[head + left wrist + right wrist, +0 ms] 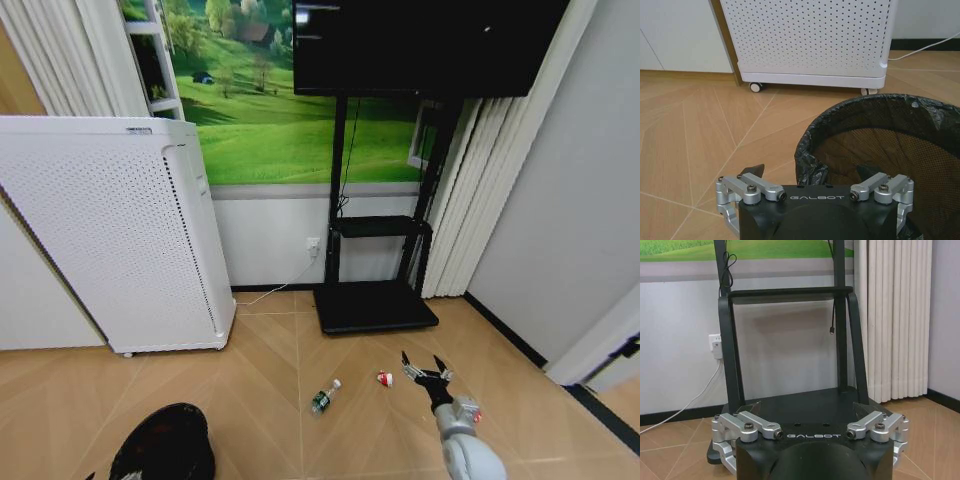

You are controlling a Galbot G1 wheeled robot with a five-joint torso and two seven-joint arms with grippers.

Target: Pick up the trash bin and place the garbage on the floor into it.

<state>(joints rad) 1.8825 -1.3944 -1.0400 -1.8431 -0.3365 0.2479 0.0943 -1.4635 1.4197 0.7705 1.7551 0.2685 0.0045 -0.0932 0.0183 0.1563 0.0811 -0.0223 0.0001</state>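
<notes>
Head view: on the tan herringbone wooden floor [260, 400], the clear plastic bottle [324, 397] and a small red-and-white item [385, 378] lie beside the spread right gripper [426, 372]. Left wrist view: the left gripper [810, 172], spread, straddles the black liner-covered round trash bin's [880, 135] rim. Right wrist view: the right gripper's fingers [752, 407] gape toward a black stand [790, 350].

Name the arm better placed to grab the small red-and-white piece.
Right. The right gripper, jaws open, hovers just beside the red-and-white piece, while the left gripper straddles the trash bin rim.

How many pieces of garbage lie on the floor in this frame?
3 visible: the bottle on the floor's middle, a red-and-white piece just right of it, and another beside the right gripper's wrist. More may be hidden.
</notes>
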